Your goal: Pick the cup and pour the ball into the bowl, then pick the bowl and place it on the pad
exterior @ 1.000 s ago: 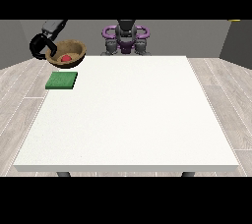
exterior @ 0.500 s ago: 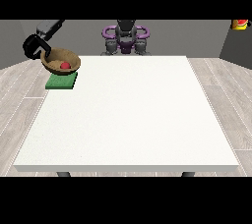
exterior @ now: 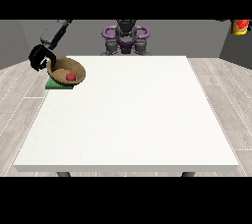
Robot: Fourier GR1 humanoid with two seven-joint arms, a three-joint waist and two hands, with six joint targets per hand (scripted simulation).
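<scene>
White table [exterior: 128, 115] fills most of what we see, with grey plank flooring around it. At the view's left, the black hand [exterior: 40, 59] curls round the far left rim of the round brown wooden bowl [exterior: 66, 71], which sits tilted over the flat green square pad [exterior: 57, 85] just below the hand. Inside the bowl we see the small red ball [exterior: 71, 76]. We judge the pour done and the bowl nearly placed; releasing it level on the pad is what remains. We count one bowl, one ball, one pad. A red object [exterior: 240, 26] shows far off at the view's top right; we cannot tell whether it is the cup. Bits of the other black hand show beside it.
</scene>
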